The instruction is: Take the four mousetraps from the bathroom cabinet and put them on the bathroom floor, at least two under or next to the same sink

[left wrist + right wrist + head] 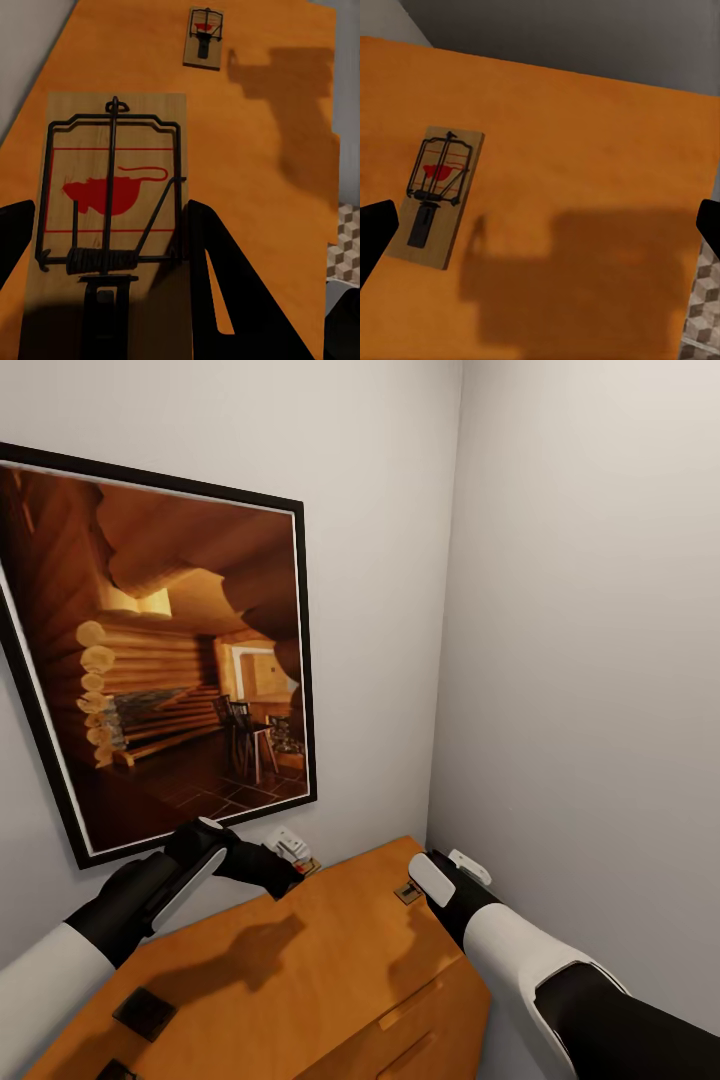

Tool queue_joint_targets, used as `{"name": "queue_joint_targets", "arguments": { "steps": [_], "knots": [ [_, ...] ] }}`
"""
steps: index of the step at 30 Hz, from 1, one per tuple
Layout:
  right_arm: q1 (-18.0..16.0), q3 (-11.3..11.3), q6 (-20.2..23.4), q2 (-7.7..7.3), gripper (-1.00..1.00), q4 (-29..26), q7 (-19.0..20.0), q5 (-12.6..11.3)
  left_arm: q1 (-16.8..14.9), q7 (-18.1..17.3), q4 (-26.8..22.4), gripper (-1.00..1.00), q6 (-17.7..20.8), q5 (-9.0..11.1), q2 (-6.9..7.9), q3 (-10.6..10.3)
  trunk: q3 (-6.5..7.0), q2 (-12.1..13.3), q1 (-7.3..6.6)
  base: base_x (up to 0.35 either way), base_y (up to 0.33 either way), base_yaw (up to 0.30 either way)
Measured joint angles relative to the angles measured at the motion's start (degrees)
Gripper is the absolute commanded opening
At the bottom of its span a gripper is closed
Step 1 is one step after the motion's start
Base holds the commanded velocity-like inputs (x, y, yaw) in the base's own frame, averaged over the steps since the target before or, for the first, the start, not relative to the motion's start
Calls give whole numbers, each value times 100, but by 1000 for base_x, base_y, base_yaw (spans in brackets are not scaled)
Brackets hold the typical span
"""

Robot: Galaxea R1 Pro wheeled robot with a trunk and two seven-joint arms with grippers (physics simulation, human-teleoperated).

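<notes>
head view: looked down from above at a room corner, over the cabinet (300, 970) top, both arms reaching in.
left wrist view: very near, faced down at a mousetrap (109, 202) held in the gripper above the orange top.
right wrist view: higher, faced down at the same top.
shared: cabinet top in all three; far trap (204, 37) possibly the right wrist's trap (437, 193).

No words, brands or numbers can be read anywhere. The only mark is a red mouse silhouette inside a red outline, printed on the board of the mousetrap (112, 217) held in the left gripper and of the one lying on the orange-brown cabinet (255, 187) top.
</notes>
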Motion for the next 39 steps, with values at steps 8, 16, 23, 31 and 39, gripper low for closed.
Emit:
{"name": "queue_joint_targets", "arguments": {
  "steps": [8,16,23,31,39],
  "knots": [
    [0,0,0,0,100,0,-1,-4,0,-1,0,-100,0,0,-1,0,0,0,0,0,0,0],
    [0,-1,0,0,100,0,0,-6,0,1,0,-100,0,0,-3,0,0,0,0,0,0,0],
    [0,1,0,0,100,0,-1,-1,0,1,0,-100,0,-2,-1,0,0,0,0,0,0,0],
    [0,1,0,0,100,0,-1,0,0,4,0,-100,0,-2,-1,0,0,0,0,0,0,0],
    [0,1,0,0,100,0,-1,-1,0,9,0,-100,0,-2,1,0,0,0,0,0,0,0]
  ]
}}
